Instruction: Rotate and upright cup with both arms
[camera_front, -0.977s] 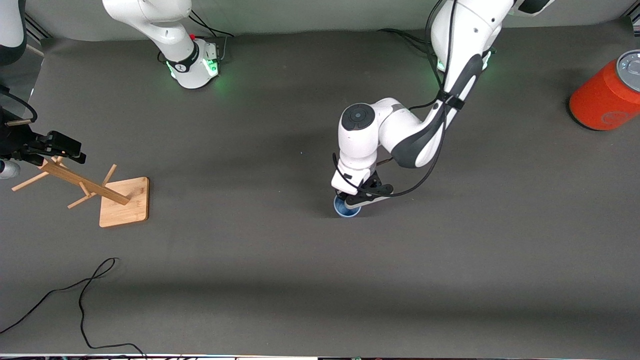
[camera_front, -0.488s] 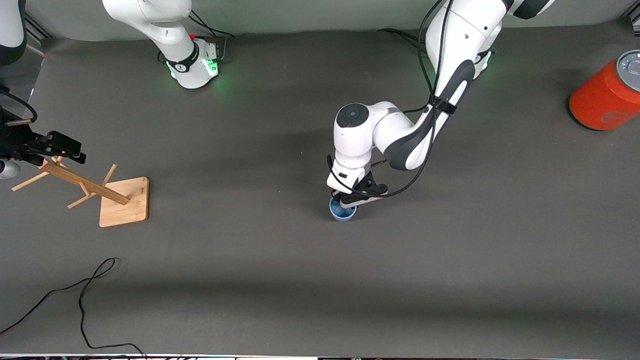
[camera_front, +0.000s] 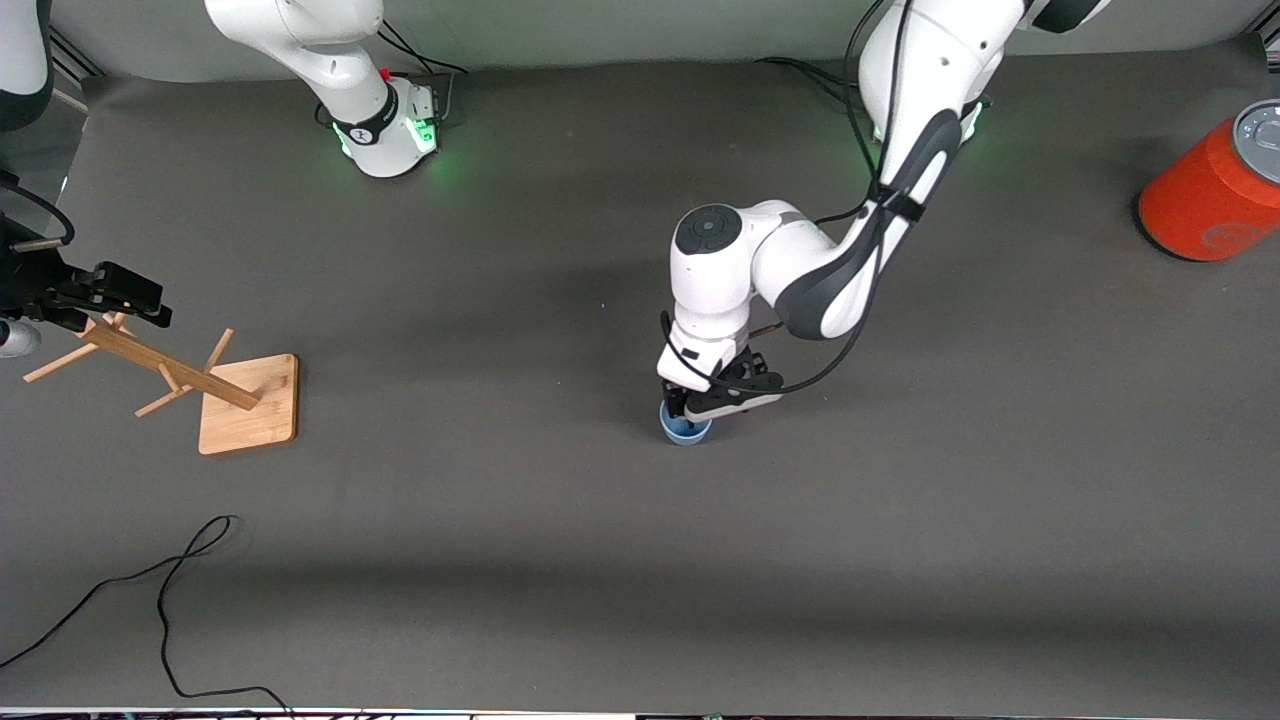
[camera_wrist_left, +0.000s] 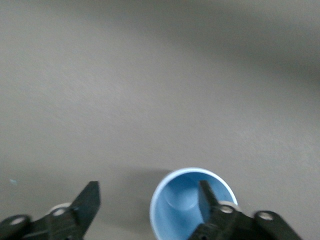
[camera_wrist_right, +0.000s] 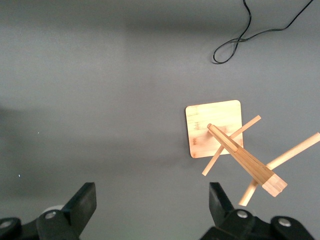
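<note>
1. There, near the middle of the dark grey table mat (camera_front: 500, 560), the small pale blue tapered plastic cup (camera_front: 686, 430) stood upright with its open mouth facing up, its blue inside bottom visible in the left wrist view (camera_wrist_left: 192, 202).
2. The left gripper (camera_front: 690, 408) was down at the cup, its black fingers (camera_wrist_left: 207, 197) spread apart: one finger reached inside the cup's mouth while the other (camera_wrist_left: 89, 200) stood outside, clear of the cup's wall.
3. The left arm (camera_front: 800, 270), white with dark grey joint bands, bent down from its green-lit base to the cup.
4. The right gripper (camera_wrist_right: 150, 205) hung high over the mat at the right arm's end of the table, fingers wide apart and holding nothing; that arm waited.
5. Beneath it stood a light wooden peg rack on a square base (camera_front: 248, 402), its pegs (camera_wrist_right: 245, 155) jutting out from a slanted post.
6. A thin black cable (camera_front: 165, 590) looped on the mat nearer the front camera than the rack.
7. A large orange-red can with a grey lid (camera_front: 1215, 190) stood at the left arm's end of the table, well apart from the cup.
</note>
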